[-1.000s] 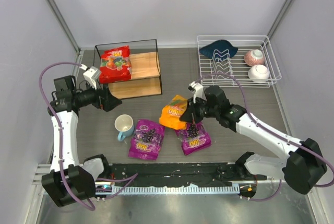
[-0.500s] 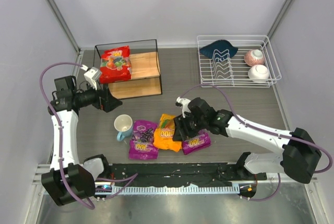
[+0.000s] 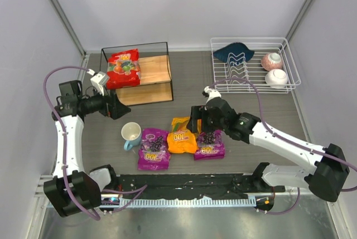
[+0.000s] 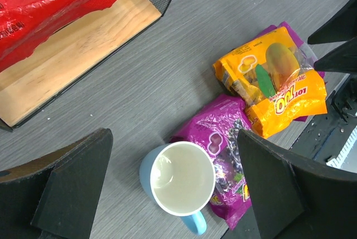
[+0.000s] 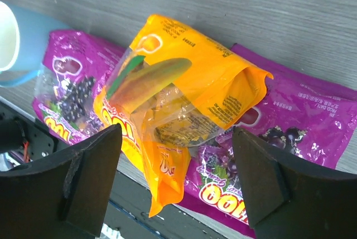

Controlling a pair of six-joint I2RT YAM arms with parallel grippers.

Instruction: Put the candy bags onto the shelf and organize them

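Note:
On the top board of the shelf (image 3: 153, 69), at its left end, lies a red candy bag (image 3: 123, 67). An orange candy bag (image 3: 181, 137) lies on the table between two purple candy bags (image 3: 154, 149) (image 3: 211, 146), overlapping their edges. My right gripper (image 3: 199, 122) hovers open just behind the orange bag (image 5: 178, 94), with nothing held between its fingers (image 5: 92, 177). My left gripper (image 3: 115, 107) stands open in front of the shelf's left end. The left wrist view looks down on a mug (image 4: 181, 179), the purple bag (image 4: 226, 138) and the orange bag (image 4: 273, 91).
A blue mug (image 3: 132, 133) stands just left of the left purple bag. At the back right, a white wire dish rack (image 3: 279, 43) holds a dark blue plate (image 3: 233, 52) and two bowls (image 3: 271, 61) (image 3: 276, 77). Walls close in the table on three sides.
My right gripper carried the orange bag down toward the near edge, opened and let it go between the purple bags, then drew back a little. The left arm stayed still.

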